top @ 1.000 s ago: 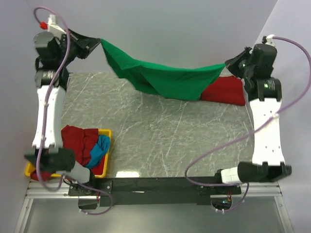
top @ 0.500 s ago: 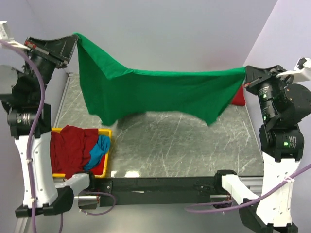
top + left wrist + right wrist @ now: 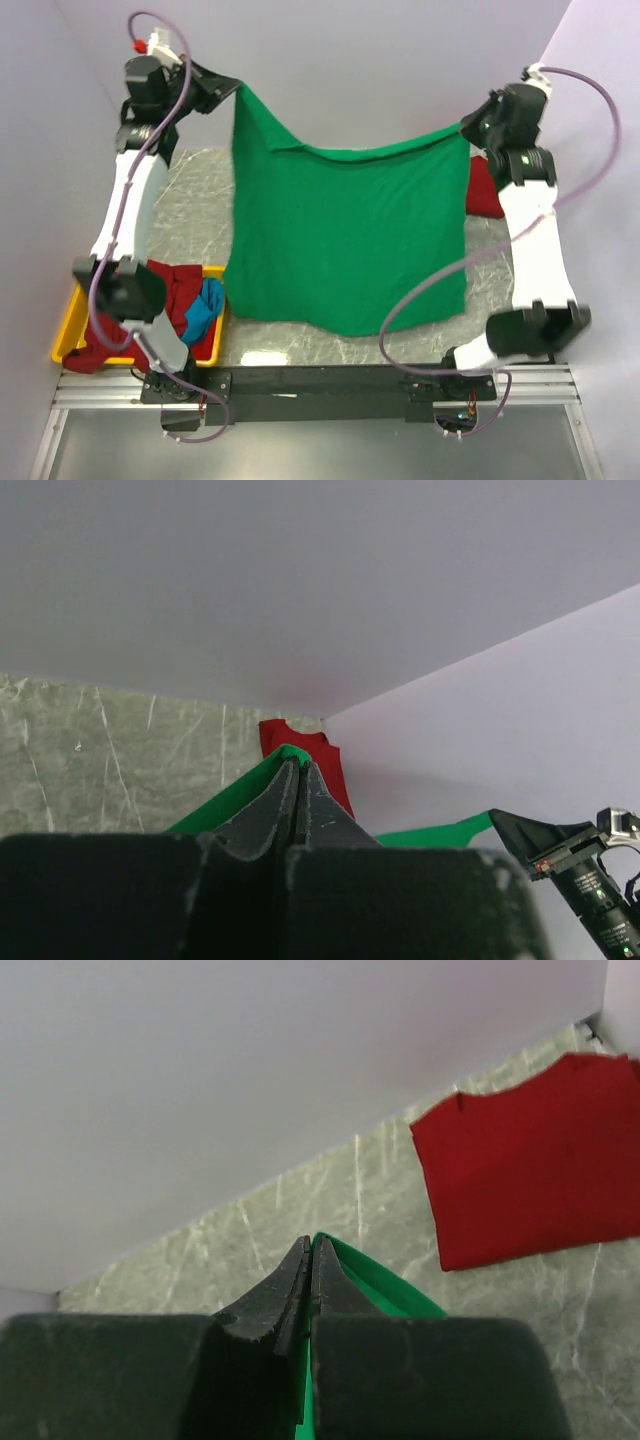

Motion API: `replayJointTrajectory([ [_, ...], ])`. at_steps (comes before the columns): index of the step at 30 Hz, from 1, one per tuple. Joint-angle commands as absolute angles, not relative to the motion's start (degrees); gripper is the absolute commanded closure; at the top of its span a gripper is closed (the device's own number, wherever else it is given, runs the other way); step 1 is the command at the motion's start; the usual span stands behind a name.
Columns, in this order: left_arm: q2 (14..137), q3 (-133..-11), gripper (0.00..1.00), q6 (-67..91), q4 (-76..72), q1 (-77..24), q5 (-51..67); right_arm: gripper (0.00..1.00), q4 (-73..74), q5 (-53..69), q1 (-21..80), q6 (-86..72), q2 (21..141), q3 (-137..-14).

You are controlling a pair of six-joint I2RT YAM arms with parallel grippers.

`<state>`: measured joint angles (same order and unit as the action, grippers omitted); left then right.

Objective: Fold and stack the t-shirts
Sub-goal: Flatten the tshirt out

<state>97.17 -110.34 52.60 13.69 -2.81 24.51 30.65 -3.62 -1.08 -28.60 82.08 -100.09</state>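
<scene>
The bright green t-shirt [image 3: 350, 235] hangs spread between both grippers at the back of the table, its lower edge reaching the table near the front. My left gripper [image 3: 236, 88] is shut on its top left corner; green cloth [image 3: 225, 798] shows at the tips in the left wrist view. My right gripper [image 3: 464, 128] is shut on its top right corner, with green cloth [image 3: 385, 1285] beside the tips. A folded red t-shirt [image 3: 484, 190] lies at the back right, partly hidden by the green one; it also shows in the right wrist view [image 3: 530, 1155] and the left wrist view [image 3: 310, 752].
A yellow bin [image 3: 70, 335] at the front left holds crumpled dark red [image 3: 170, 290] and blue [image 3: 205, 305] t-shirts. Grey marble tabletop [image 3: 190, 200]. Purple walls close in behind and on both sides.
Both arms have swung in and back toward the far wall, and the green t-shirt, first bunched then stretched wide, now hangs down flat as a sheet.
</scene>
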Motion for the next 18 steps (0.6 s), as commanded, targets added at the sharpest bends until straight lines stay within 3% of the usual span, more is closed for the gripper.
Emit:
replayJointTrajectory([
  [1, 98.9, -120.7, 0.99, 50.9, 12.0, -3.1, 25.2, 1.00, 28.8, -4.5, -1.0, -27.7, 86.5, -110.0],
  [9, 95.7, -120.2, 0.99, 51.5, 6.5, -3.1, 22.0, 1.00, 30.8, -4.1, -1.0, -27.1, 91.3, -120.5],
  [18, 77.3, -106.5, 0.99, 48.3, -2.4, -3.2, 18.0, 1.00, 24.5, -5.4, -0.9, -28.4, 71.9, -105.7],
])
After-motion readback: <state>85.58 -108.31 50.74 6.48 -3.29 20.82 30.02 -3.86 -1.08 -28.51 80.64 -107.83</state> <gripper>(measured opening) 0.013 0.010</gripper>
